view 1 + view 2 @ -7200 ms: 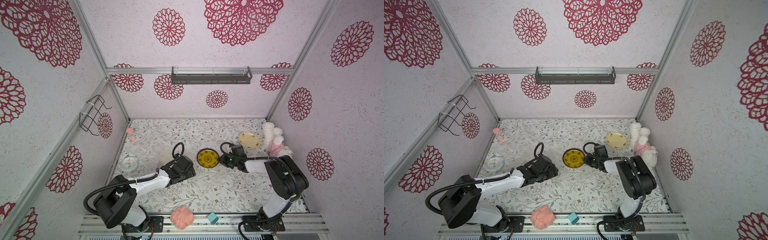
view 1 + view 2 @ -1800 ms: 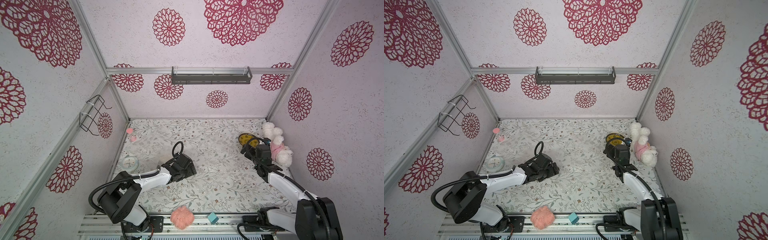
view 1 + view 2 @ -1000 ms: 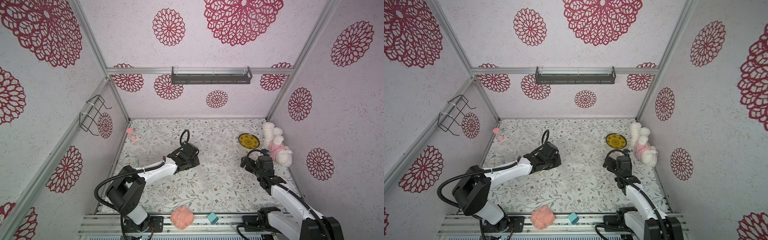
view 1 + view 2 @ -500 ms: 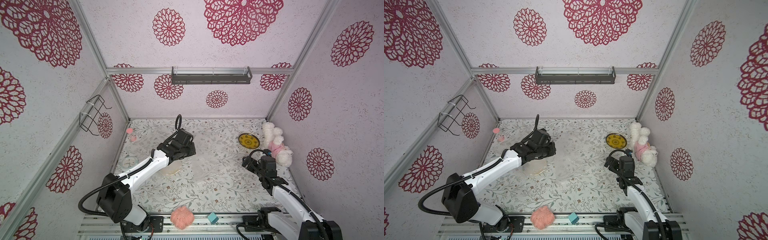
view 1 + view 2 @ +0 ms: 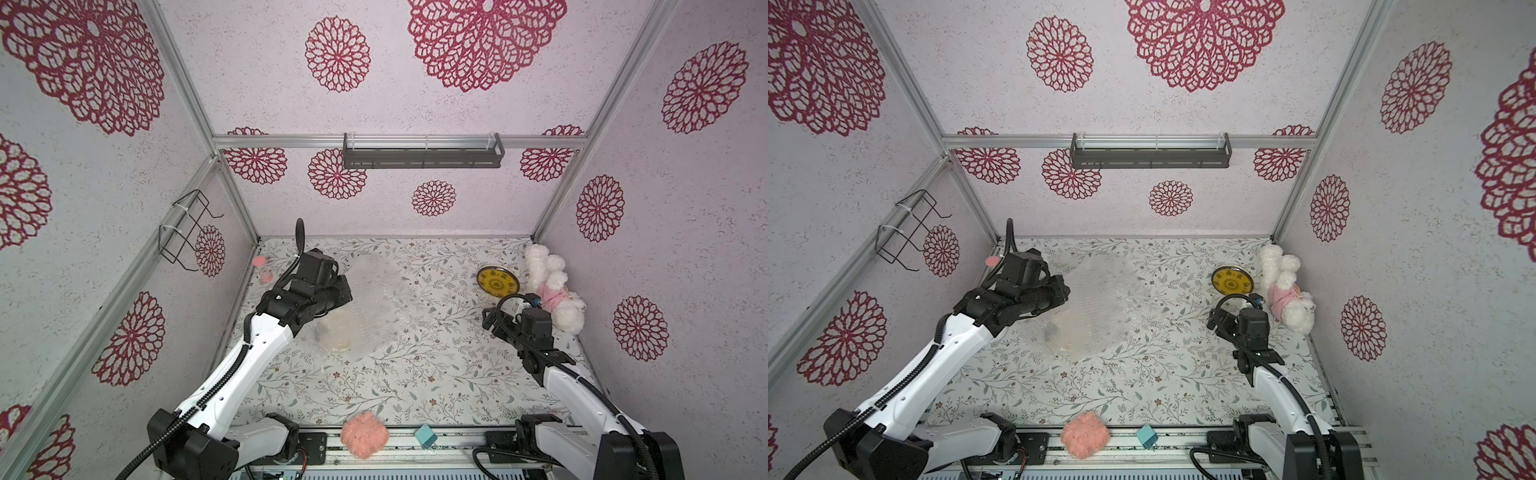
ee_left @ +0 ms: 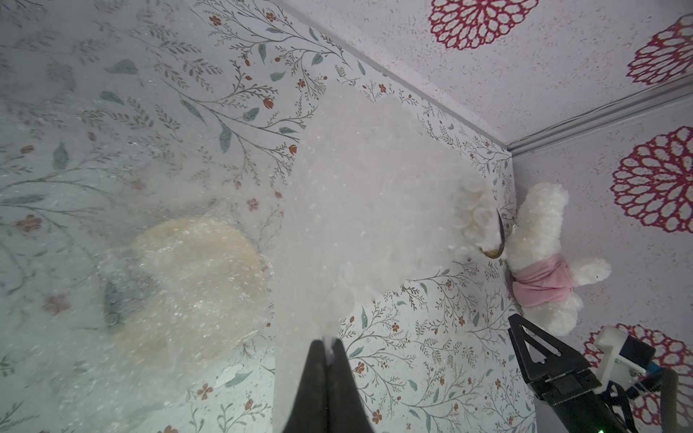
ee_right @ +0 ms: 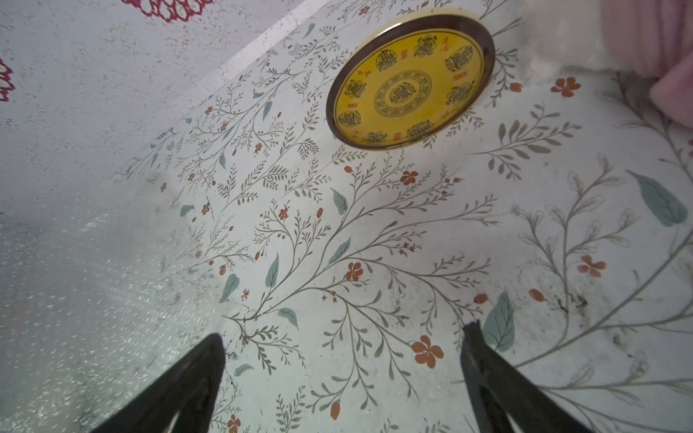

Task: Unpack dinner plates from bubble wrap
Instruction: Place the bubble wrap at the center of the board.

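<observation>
The bubble wrap (image 5: pixel 376 305) (image 5: pixel 1098 305) lies toward the left rear of the counter (image 5: pixel 415 382). One corner is lifted, pinched between the shut left jaws, as the left wrist view shows (image 6: pixel 369 187). From there the sheet hangs in a cloudy fold and spreads down onto the counter. Under its lower part sits a pale cream dinner plate (image 5: pixel 338 332) (image 6: pixel 195 285), flat and blurred by the film; its motifs cannot be made out. The yellow dinner plate (image 5: pixel 497 281) (image 7: pixel 408 80) lies bare and flat near the right rear corner, well apart from the wrap, with a dark rim and dark ornaments.

The left arm (image 5: pixel 266 345) reaches in from the front left and covers the sheet's left edge in both top views. The right jaws stand wide with nothing between them, over bare counter just in front of the yellow plate. The right arm (image 5: pixel 540 353) runs along the right side.

A white plush toy (image 5: pixel 548 291) in pink cloth lies against the right wall, just beside the yellow plate. A small pink object (image 5: pixel 261 266) stands by the left wall. A pink yarn ball (image 5: pixel 365 434) and a teal cube (image 5: pixel 426 436) rest on the front rail. The middle and front of the counter are open.
</observation>
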You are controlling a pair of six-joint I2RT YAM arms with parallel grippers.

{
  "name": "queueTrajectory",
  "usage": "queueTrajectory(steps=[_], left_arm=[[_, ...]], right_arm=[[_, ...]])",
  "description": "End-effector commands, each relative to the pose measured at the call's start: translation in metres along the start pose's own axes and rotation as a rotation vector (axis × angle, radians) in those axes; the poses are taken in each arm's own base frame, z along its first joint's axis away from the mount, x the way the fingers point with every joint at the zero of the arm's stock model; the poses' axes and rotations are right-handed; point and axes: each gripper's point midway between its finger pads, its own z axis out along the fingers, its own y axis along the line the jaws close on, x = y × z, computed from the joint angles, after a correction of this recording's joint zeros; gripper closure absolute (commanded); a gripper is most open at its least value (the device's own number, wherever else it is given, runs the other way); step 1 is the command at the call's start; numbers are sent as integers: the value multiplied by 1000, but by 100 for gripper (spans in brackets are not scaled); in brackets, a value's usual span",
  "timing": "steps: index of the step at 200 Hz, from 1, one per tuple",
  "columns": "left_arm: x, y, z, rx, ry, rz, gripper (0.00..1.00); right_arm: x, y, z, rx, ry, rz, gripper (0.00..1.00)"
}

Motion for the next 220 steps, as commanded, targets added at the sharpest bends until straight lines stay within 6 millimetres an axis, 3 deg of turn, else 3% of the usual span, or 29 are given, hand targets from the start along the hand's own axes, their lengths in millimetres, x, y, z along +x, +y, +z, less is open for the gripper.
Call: queueTrajectory(steps=[1, 86, 220], left_arm=[[-1, 21, -4, -39, 30, 5, 100], [-40, 76, -26, -96, -47, -50, 100], [-38, 166, 0, -192, -60, -106, 100]], right_arm=[[-9, 7, 2, -34, -27, 3, 1], [-9, 10, 3, -47, -10, -13, 1], [4, 6, 5, -52, 24, -14, 1]])
